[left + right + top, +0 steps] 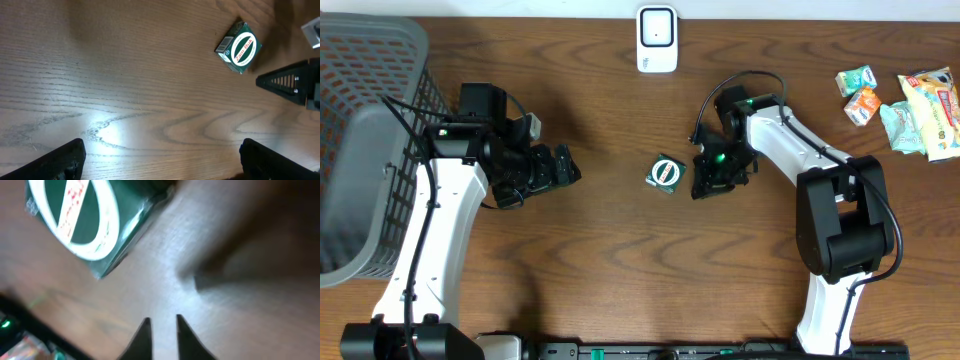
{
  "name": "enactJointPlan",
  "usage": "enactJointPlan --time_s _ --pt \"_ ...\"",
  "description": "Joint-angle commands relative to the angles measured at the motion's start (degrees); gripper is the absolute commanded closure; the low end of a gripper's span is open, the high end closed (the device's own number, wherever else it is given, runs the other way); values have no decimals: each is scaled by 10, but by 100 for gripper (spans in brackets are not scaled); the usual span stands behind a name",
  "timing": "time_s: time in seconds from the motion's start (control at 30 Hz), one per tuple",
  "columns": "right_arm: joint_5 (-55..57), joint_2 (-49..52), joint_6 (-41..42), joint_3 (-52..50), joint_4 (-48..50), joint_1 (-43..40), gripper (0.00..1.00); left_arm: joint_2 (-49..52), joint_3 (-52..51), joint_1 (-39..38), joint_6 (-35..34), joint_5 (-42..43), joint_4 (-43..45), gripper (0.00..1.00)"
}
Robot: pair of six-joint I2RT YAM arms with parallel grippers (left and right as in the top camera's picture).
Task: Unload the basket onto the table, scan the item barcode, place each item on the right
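The small green box (pixel 665 173) lies near the middle of the desk (pixel 620 250), round label up, skewed to the desk edge, held by nothing. Right end effector (pixel 161 326): fingers drawn almost together on nothing, just beside the box, which lies to its left, clear of the tips. Left end effector (pixel 565 167): spread wide, empty, well apart on the box's other side. The right arm is nearer. A barcode (pixel 225 44) shows on one side wall. The white scanner (pixel 657 39) stands at the far edge.

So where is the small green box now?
In the overhead view, the green box lies on the table near its middle, just left of the right claw and below the white scanner in the picture.
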Motion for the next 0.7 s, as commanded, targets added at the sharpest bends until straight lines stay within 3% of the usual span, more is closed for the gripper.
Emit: enactJointPlan --time_s 0.0,0.23,0.47,0.67 --pt "-43 -6 3 8 -23 9 98 4 -1 -1 8 3 -1 2" --pt "-43 -6 7 7 9 45 98 4 -1 -1 8 3 -2 2" --pt "52 -6 108 7 69 89 97 4 -1 -1 8 3 -1 2" --pt "69 -6 128 7 79 118 94 4 -1 -1 8 3 -1 2"
